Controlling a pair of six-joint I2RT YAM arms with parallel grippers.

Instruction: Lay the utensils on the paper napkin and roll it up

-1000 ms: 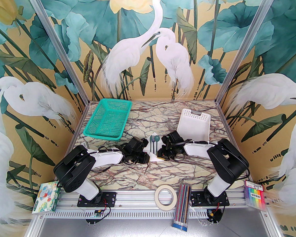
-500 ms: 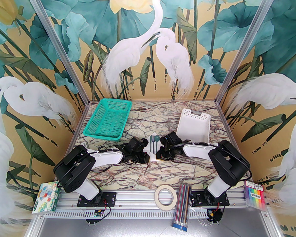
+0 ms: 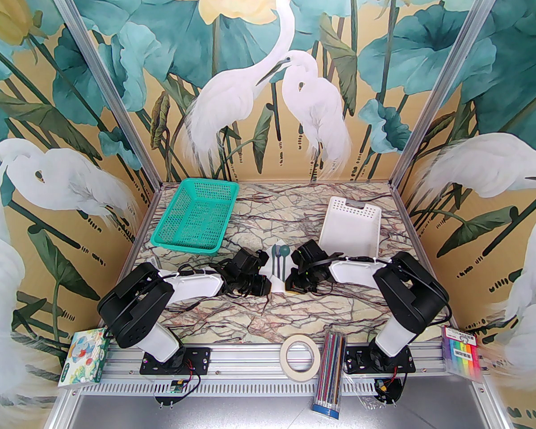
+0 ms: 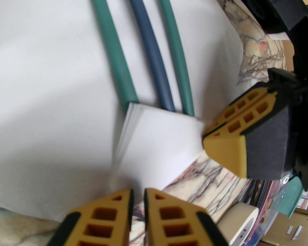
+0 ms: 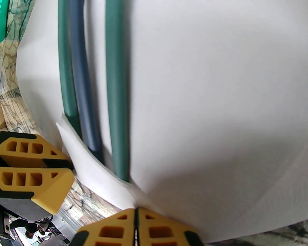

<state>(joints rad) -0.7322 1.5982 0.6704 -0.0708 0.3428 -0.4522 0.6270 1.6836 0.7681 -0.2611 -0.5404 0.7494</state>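
Right wrist: right tool (image 5: 136, 210) pinches the limp, tearable paper napkin (image 5: 208, 86) at its folded flap over the stiff utensils (image 5: 118, 99); left tool (image 5: 68, 168) nearly closed beside that flap.

Left arm (image 3: 192, 284): smooth white shell link between bulky matte black joint housings, white lower column
Right arm (image 3: 357, 268): same build, white shells and black joints
Base plates (image 3: 176, 360): flat black metal, dotted with small holes
Cables (image 3: 192, 270): thin black leads along each white link; red and black wires (image 3: 192, 373) curl at the bases
Circuit board (image 3: 175, 386): small, green, below the left base
Left gripper (image 4: 138, 193): yellow-orange fingers (image 4: 166, 214) with rectangular cut-outs, triangular ones at the tips, black edging
Right gripper (image 5: 136, 210): identical yellow-orange lattice fingers, dark grey textured pad (image 4: 267, 142) on one face
Wrist housing (image 4: 267, 9): glossy black moulding with a round recess
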